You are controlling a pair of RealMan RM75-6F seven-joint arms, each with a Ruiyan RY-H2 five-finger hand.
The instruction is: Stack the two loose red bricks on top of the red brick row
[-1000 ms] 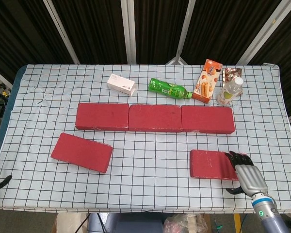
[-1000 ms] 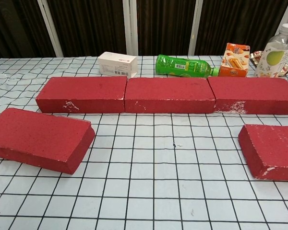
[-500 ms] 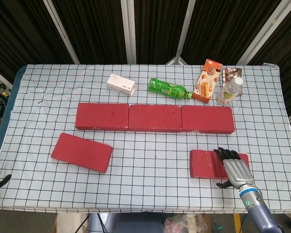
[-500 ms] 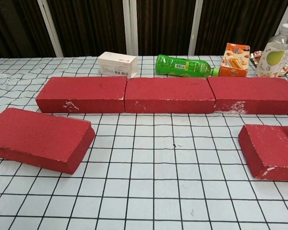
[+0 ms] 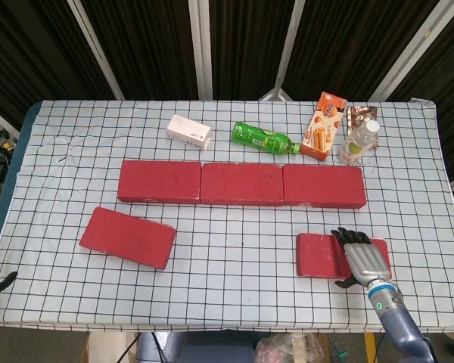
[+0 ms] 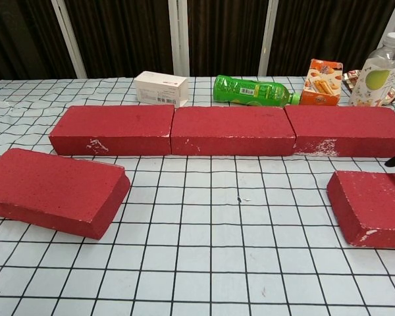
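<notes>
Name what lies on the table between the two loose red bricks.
Nothing: in the head view only bare checked cloth stretches between the left loose brick and the right loose brick, which has the right hand over it.

The red bricks (image 6: 232, 130) look rough and matt. The green bottle (image 6: 252, 90) is shiny plastic. A checked cloth (image 6: 210, 263) covers the counter.

On the checked tabletop (image 5: 234, 281), a green bottle (image 5: 263, 138) lies on its side. Left of it sits a white box (image 5: 188, 131); right, an orange carton (image 5: 324, 125), a clear bottle (image 5: 360, 141) and perhaps a snack packet (image 5: 359, 115).
</notes>
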